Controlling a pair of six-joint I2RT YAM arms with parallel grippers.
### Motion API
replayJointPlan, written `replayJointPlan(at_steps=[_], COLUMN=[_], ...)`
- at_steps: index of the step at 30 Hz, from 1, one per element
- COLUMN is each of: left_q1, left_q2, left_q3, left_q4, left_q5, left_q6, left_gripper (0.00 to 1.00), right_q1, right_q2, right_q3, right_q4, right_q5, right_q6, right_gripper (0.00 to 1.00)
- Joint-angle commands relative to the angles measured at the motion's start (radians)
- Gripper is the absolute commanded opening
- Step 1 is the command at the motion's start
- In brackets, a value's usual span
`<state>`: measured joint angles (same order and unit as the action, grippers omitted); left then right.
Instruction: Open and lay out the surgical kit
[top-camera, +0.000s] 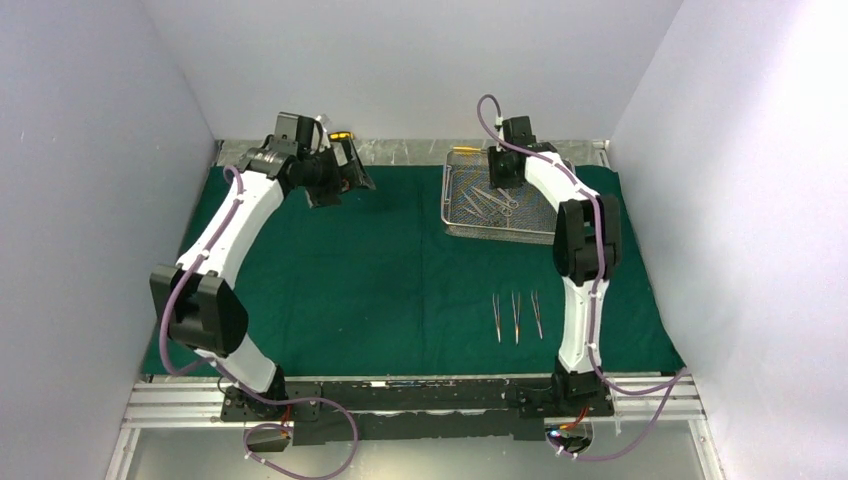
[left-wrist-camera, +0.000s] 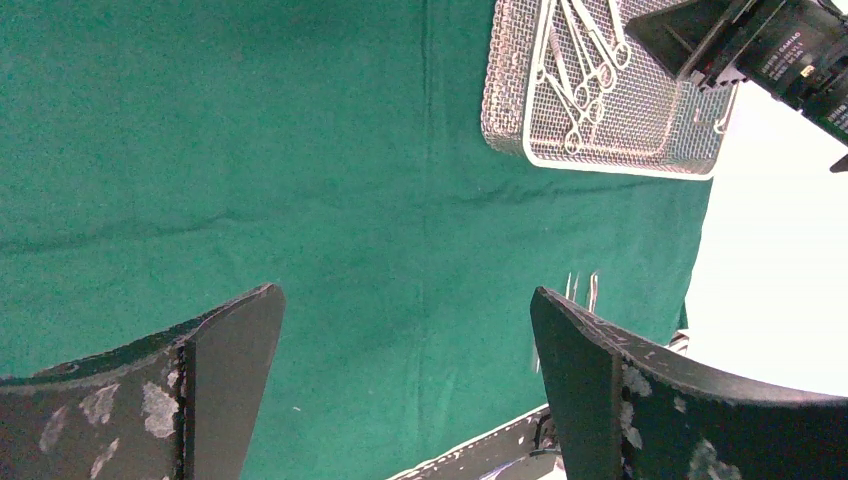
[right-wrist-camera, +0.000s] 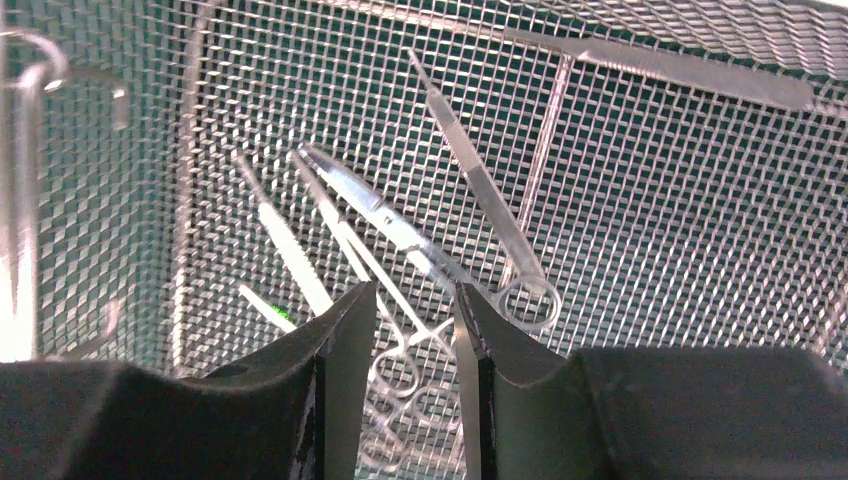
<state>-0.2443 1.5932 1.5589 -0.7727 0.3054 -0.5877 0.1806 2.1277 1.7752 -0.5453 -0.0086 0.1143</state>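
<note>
A: Surgical kit (top-camera: 420, 250) progress?
B: Drape (top-camera: 380, 290) spread flat under both arms. Tray (top-camera: 500, 236) beneath right gripper (right-wrist-camera: 412, 295), several tools left inside. Three instruments (top-camera: 516, 316) laid out behind it, basewards.
A: Hands?
B: Left gripper (left-wrist-camera: 405, 295) gaping, empty. Right: jaws narrow astride a clamp (right-wrist-camera: 385, 222); can't tell if gripped.

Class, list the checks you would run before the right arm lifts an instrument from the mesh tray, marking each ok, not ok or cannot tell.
1. Green cloth spread flat: ok.
2. Right claw over the mesh tray, jaws straddling a ring-handled clamp: ok.
3. Clamp clear of its neighbours: not ok, they overlap.
4. Clamp actually gripped: cannot tell.
5. Left claw open, away from the tray: ok.
6. Free cloth beside the three laid-out instruments: ok.
</note>
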Motion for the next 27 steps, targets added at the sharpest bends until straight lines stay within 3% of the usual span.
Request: replayJointPlan(at_steps=[1, 8, 12, 21, 27], left_q1=[0.003, 0.004, 0.009, 0.017, 0.019], left_q2=[0.067, 0.138, 0.162, 0.198, 0.196], left_q3=[0.064, 0.129, 0.148, 0.171, 0.166], left_q4=[0.022, 0.004, 0.001, -0.022, -0.02], left_q5=[0.014, 0.001, 0.001, 0.014, 0.016], left_q6=[-0.014, 0.012, 0.017, 0.02, 0.014], left_gripper=[1.0, 0.99, 0.99, 0.99, 0.99], right_q1=[-0.017, -0.017, -0.018, -0.021, -0.021], right_q2=[0.065, 0.141, 0.169, 0.193, 0.209], right_q3=[0.144, 0.188, 0.185, 0.179, 0.168], right_q4=[0.004, -0.022, -0.056, -0.108, -0.113], right_q5=[0.02, -0.077, -0.085, -0.173, -0.137], right_q6=[-0.089, -0.193, -0.277, -0.35, -0.381], right_gripper=[0.38, 0.34, 0.24, 0.29, 0.3])
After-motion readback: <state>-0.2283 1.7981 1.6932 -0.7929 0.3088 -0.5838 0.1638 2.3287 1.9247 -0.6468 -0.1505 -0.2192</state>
